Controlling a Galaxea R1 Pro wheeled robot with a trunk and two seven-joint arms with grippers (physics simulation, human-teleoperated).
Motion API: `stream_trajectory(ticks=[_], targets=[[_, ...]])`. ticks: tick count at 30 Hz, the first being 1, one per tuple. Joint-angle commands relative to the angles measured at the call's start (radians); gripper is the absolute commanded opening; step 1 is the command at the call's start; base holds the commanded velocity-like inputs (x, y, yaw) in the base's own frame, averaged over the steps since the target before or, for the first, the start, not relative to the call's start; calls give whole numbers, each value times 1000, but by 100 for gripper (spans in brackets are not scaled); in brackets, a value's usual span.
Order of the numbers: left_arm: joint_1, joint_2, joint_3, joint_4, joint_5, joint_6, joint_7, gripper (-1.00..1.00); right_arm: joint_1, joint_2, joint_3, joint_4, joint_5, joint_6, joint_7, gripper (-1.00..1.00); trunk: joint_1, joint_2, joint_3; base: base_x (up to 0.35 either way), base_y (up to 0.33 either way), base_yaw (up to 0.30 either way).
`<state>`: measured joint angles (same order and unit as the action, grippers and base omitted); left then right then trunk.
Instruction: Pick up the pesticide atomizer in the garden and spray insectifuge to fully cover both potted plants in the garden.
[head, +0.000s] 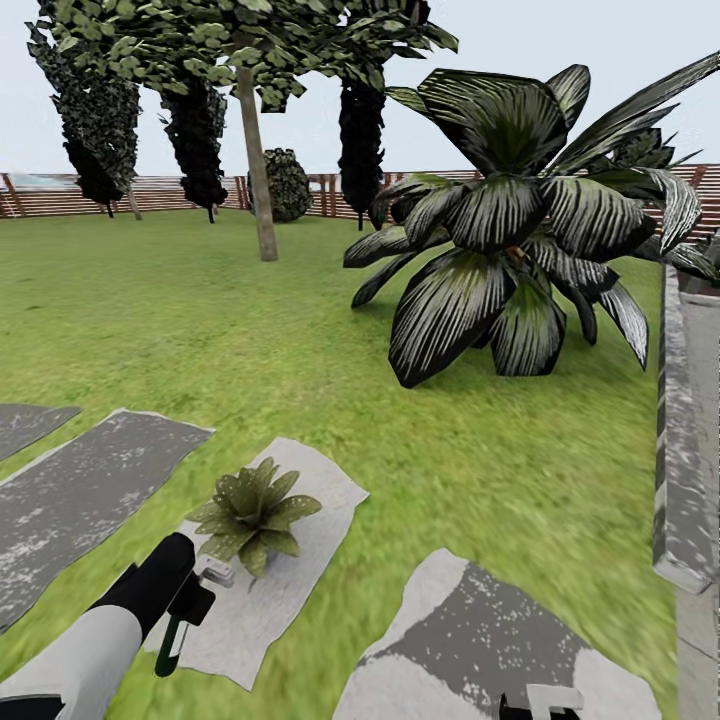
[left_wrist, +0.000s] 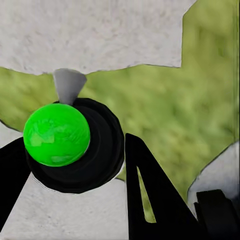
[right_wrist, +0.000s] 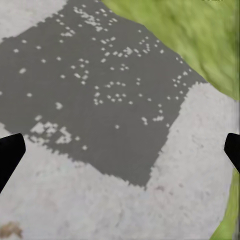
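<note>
The left gripper (left_wrist: 75, 175) is gripping the pesticide atomizer (left_wrist: 56, 134), fingers closed around its black collar. The nozzle is pointing toward 1 potted plant (head: 253, 511) at 1 o'clock of it, on a stepping stone (head: 300, 580). Aiming squarely over the leaves should cover them fully. The right gripper (right_wrist: 120, 150) is hanging wide open, holding nothing.

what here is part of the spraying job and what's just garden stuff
Job:
- potted plant on a stepping stone
- atomizer, green-topped, in the left gripper

Just there:
- striped agave
- trees
- slat fence
- right gripper, empty
</note>
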<state>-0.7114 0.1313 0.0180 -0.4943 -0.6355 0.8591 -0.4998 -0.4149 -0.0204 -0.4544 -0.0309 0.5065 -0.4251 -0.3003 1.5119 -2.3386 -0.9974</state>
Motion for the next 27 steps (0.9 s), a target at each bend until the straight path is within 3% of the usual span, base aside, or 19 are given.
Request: stream_trajectory(ticks=[1, 6, 19, 27], targets=[[0, 0, 3, -3, -10, 3, -9, -100, -1, 0, -7, 2, 10, -3, -4, 100, 0, 0, -1, 87, -271, 0], [0, 1, 6, -5, -10, 3, -9, -100, -1, 2, -7, 2, 9, -3, -5, 100, 0, 0, -1, 104, -271, 94], [0, -2, 6, -9, -11, 4, -8, -100, -1, 2, -7, 2, 9, -3, -5, 100, 0, 0, -1, 70, -271, 268], [-18, -11, -2, -13, -10, 20, -25, -100, -1, 1, -7, 2, 9, -4, -4, 100, 0, 0, -1, -29, -148, 35]])
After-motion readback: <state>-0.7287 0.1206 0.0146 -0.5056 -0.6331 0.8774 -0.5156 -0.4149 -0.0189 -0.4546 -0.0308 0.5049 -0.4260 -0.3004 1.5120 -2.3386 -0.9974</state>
